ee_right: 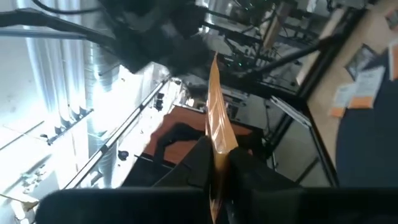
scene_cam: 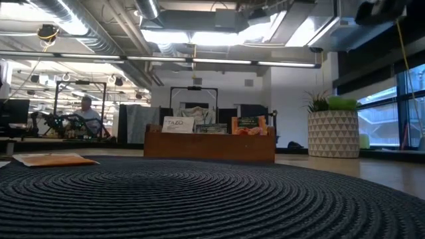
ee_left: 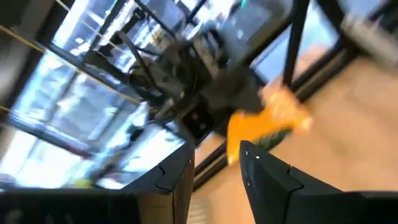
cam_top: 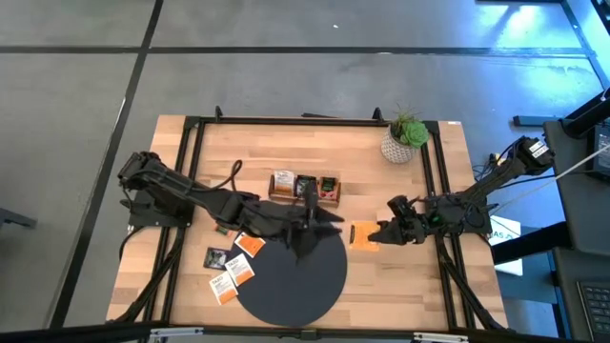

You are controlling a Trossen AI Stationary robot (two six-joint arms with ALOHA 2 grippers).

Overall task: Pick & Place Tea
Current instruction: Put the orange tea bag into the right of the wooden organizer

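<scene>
Dark woven mat (scene_cam: 212, 199) fills the foreground of the table (cam_top: 448, 286), and beyond it, just off its edge, the right tool (cam_top: 384, 232) pinches an orange sachet (cam_top: 363, 234) edge-on, seemingly for transfer. Alongside, the left tool (cam_top: 329, 221) hovers open and empty; more sachets (cam_top: 232, 272) lie beside the mat, others stand in the wooden tray (cam_top: 305, 188).

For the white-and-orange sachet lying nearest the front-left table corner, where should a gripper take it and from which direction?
The white-and-orange sachet lies flat on the bare table, just off the dark round mat, with another sachet close by. Probably best to come straight down from above and pinch across two opposite edges, choosing the pair facing away from its neighbour. Flat and thin, it offers no side to grasp.
</scene>
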